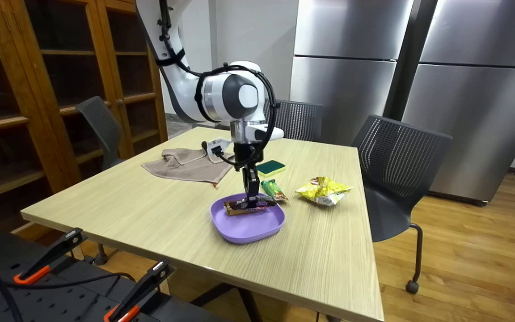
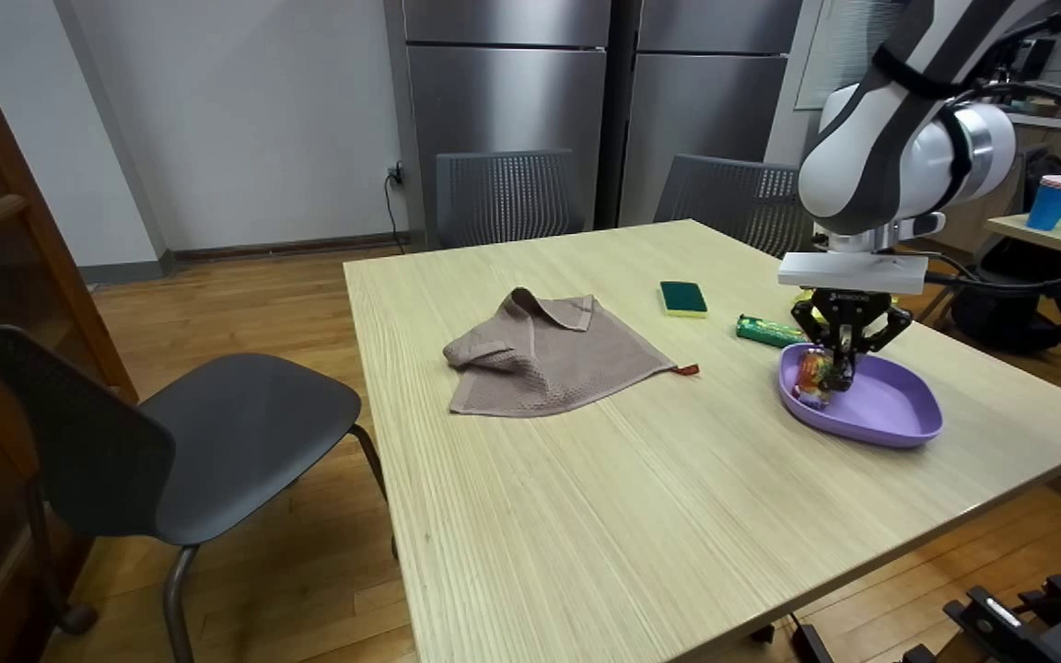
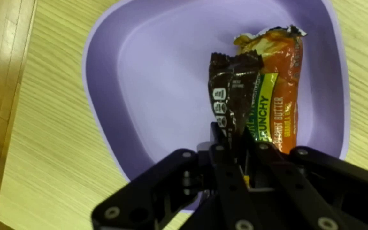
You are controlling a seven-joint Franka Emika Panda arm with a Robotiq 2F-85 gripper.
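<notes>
In the wrist view, the pincer [image 3: 232,132] hides from us parts of the dark wrapper [image 3: 235,95] and orange wrapper [image 3: 284,86]; an exterior view cuts off the near left corner of the surface [image 2: 623,516].

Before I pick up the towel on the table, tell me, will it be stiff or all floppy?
Probably floppy: the towel lies in soft, uneven folds. If you pushed it, I think it would bunch up instead of rolling, because it's thin and spread out. It likely won't be very slippery either, since its weave looks bumpy.
</notes>
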